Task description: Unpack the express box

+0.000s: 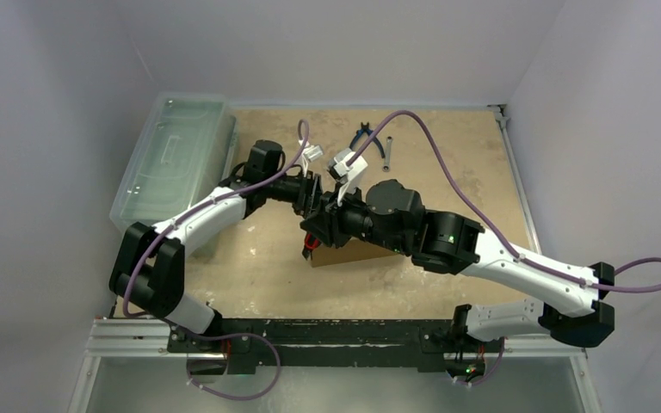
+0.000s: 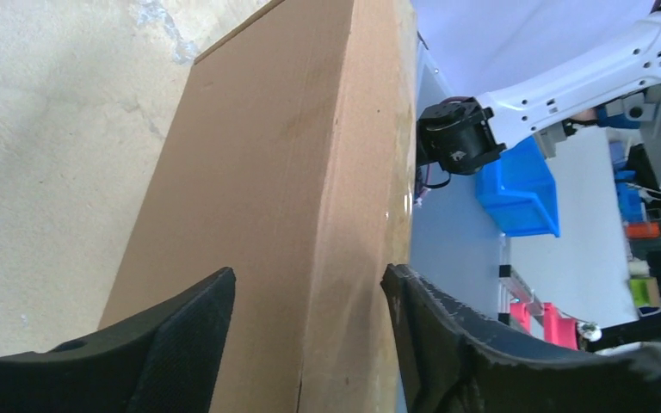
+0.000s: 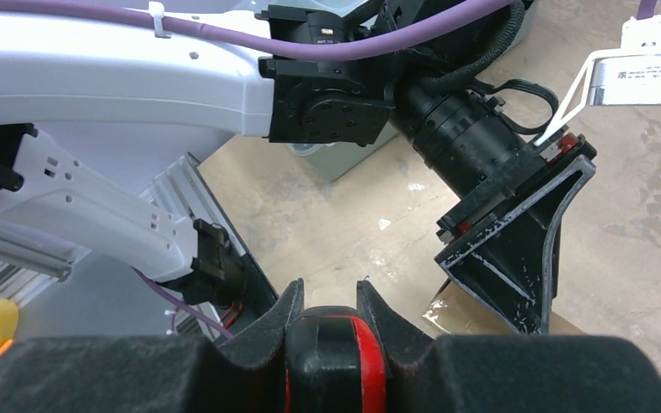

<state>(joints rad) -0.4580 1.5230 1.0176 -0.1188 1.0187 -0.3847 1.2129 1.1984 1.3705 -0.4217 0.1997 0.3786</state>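
Observation:
The express box [image 1: 355,253] is a plain brown cardboard box lying mid-table, mostly hidden under my right arm. In the left wrist view it [image 2: 275,172] fills the middle of the frame, and one long edge runs between the fingers of my left gripper [image 2: 310,280], which is open and straddles that edge. My left gripper [image 1: 314,202] is over the box's far left part. My right gripper [image 3: 330,288] is shut on a black-and-red tool [image 3: 336,353] and sits at the box's left end [image 1: 317,234]. A corner of the box [image 3: 460,314] shows under the left gripper's finger [image 3: 516,258].
A large clear plastic lidded bin [image 1: 176,159] stands along the left edge. Blue-handled pliers and a grey wrench [image 1: 387,152] lie at the back. Walls close in the table at the back and on both sides.

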